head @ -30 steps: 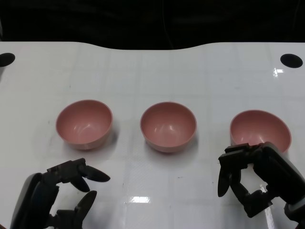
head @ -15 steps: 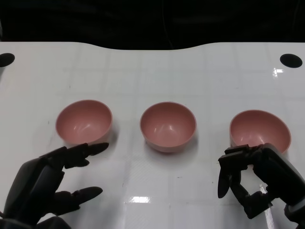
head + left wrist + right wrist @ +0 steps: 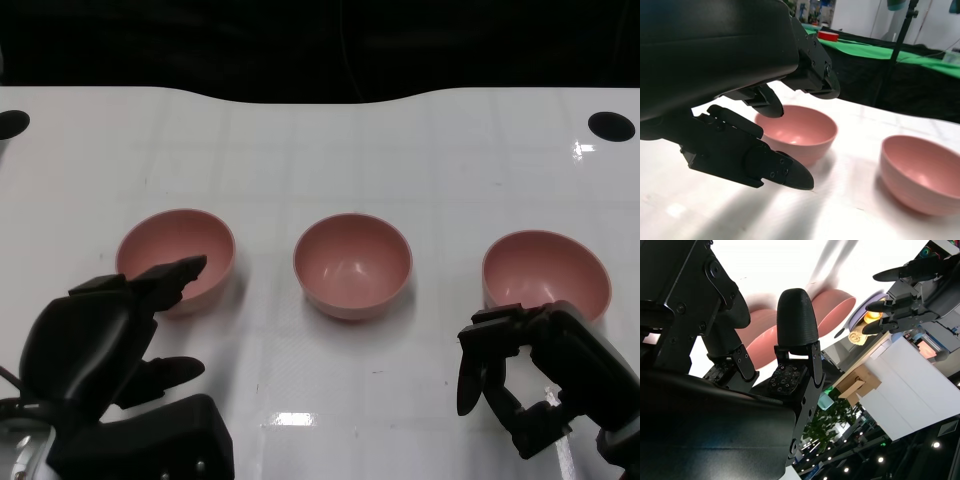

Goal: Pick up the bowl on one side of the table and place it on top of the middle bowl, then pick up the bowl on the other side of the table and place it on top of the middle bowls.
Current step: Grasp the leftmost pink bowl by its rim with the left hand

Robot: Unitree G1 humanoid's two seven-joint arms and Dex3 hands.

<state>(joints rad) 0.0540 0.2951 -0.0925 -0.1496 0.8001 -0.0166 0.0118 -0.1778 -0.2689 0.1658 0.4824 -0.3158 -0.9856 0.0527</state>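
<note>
table (image 3: 320,150): three pink bowls in a row | left bowl (image 3: 176,258) mid-left, under fingertips of left hand (image 3: 100,340), fingers spread, empty | right hand (image 3: 540,375) lower right, fingers closed, empty

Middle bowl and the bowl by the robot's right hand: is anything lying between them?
No. The head view shows only bare white table between the middle bowl and right bowl.

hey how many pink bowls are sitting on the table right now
3. The left bowl sits just beyond the left hand, the middle bowl at the table's centre, and the right bowl just beyond the right hand. None looks hidden.
</note>
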